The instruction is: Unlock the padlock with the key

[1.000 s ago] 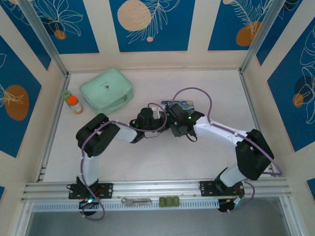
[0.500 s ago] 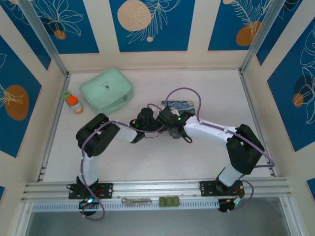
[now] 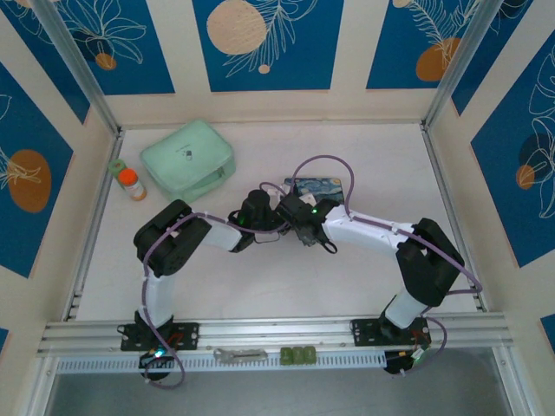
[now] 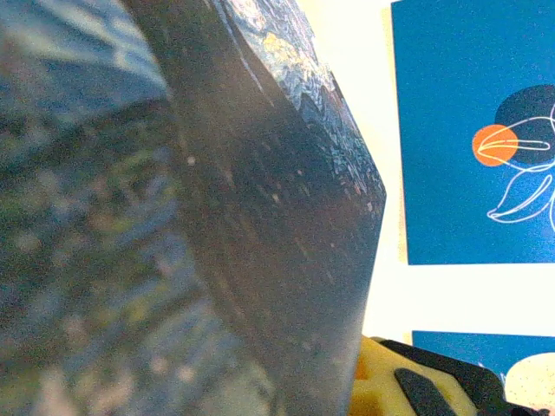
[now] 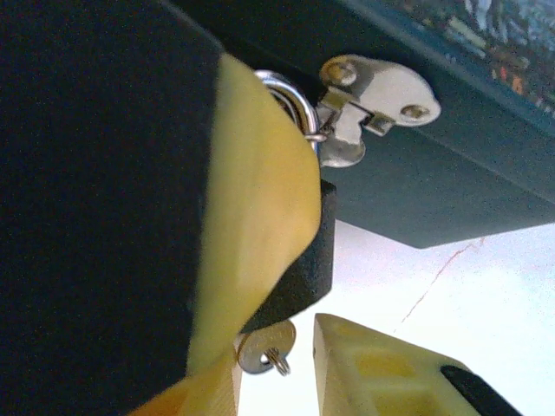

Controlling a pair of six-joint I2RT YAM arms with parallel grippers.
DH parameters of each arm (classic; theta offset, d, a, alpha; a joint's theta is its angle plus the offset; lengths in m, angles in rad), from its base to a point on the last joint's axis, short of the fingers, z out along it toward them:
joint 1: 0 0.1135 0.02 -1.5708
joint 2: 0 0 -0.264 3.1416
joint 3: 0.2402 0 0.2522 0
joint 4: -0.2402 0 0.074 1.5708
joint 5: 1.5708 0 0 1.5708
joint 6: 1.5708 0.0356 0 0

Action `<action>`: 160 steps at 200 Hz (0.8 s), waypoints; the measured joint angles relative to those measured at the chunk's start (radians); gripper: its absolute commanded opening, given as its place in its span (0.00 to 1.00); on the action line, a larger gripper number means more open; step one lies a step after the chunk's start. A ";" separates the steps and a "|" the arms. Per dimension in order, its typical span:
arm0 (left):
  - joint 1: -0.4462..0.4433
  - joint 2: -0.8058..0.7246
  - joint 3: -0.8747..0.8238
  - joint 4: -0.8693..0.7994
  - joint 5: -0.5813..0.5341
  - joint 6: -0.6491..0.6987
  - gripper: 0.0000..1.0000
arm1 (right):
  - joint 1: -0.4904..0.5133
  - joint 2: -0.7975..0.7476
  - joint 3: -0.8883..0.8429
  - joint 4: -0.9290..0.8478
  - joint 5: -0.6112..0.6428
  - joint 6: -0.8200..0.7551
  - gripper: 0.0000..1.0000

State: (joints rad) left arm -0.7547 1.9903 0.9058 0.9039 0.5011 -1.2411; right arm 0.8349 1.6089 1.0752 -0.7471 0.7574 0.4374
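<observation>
the padlock [image 5: 295,97] hangs by its thin silvery shackle from the hasp [image 5: 375,97] on the side of the blue painted tin [image 5: 451,178]. a yellow finger in the right wrist view largely hides its dark body. the key [image 5: 263,347], a small flat silvery head on a tiny ring, shows just below that body, though it cannot be told whether it sits in the keyhole. the right gripper [image 3: 292,225] holds its fingers [image 5: 373,368] apart, the key head in the gap with bare table showing beside it. the left gripper [image 3: 270,222] is close up to the tin, and it cannot be told whether it is parted or closed. both pieces look light, hard and slick, and the lock likely swings freely on the hasp, so the body wants steadying by its flat sides while the key is pinched across its flat head and turned gently; a thin key could slip or bend. room is tight here, with the tin wall just behind and the two wrists nearly touching. the table [image 3: 260,286] toward the arm bases lies open, with the green pouch [image 3: 187,159] and orange-capped bottle [image 3: 132,184] close together at far left.
</observation>
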 measured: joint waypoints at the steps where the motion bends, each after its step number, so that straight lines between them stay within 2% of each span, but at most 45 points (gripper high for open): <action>1: 0.000 0.000 0.000 0.000 0.000 0.000 0.00 | 0.000 0.000 0.000 0.001 0.000 -0.001 0.23; 24: 0.002 0.000 0.000 0.002 -0.001 -0.007 0.00 | 0.002 0.000 -0.007 0.020 0.004 0.001 0.16; 49: 0.004 0.000 0.000 0.003 -0.011 -0.008 0.00 | 0.002 0.000 -0.011 0.037 0.006 0.001 0.00; 83: 0.006 0.000 -0.002 -0.007 -0.014 -0.007 0.00 | -0.021 -0.029 -0.047 0.088 -0.044 -0.014 0.00; 109: 0.006 0.000 -0.006 -0.008 -0.016 -0.008 0.00 | -0.105 -0.095 -0.101 0.159 -0.217 -0.049 0.00; 142: 0.006 0.000 -0.010 -0.006 -0.027 -0.008 0.00 | -0.280 -0.167 -0.182 0.264 -0.558 -0.083 0.00; 160: 0.006 0.000 -0.013 -0.006 -0.027 -0.009 0.00 | -0.325 -0.177 -0.204 0.292 -0.662 -0.095 0.00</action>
State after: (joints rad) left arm -0.7486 1.9903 0.8932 0.8978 0.4740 -1.2503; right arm 0.5095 1.4322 0.8715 -0.4553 0.0956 0.3428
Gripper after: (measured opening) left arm 0.064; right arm 0.050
